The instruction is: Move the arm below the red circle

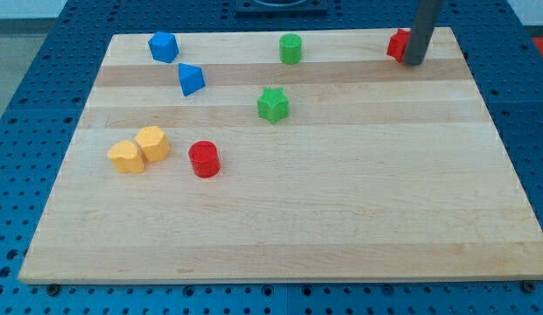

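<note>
The red circle (pixel 203 159) is a short red cylinder on the wooden board (pixel 342 210), left of centre. My tip (pixel 414 62) is at the view's top right, far from the red circle, up and to its right. The tip touches or stands right beside a second red block (pixel 397 44), partly hidden behind the rod, so its shape is unclear.
Two yellow blocks (pixel 125 157) (pixel 152 143) lie side by side just left of the red circle. A green star (pixel 273 104) sits above and right of it. A green cylinder (pixel 291 48), a blue block (pixel 163 46) and a blue triangle-like block (pixel 191 80) lie near the top.
</note>
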You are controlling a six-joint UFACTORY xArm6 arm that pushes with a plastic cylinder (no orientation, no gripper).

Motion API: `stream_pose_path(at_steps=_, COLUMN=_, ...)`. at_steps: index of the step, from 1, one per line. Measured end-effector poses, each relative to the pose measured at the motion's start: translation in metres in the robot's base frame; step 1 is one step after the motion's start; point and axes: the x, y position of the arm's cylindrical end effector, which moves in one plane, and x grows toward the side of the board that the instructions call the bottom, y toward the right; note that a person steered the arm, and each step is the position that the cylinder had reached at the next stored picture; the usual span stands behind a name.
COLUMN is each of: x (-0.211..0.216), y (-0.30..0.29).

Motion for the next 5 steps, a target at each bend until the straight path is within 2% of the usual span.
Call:
stream_pose_path(at_steps=2, x=0.076, y=-0.001)
stream_pose_path(at_steps=3, x=0.112, y=-0.02)
stream_pose_path(at_steps=5, x=0.129, y=-0.087)
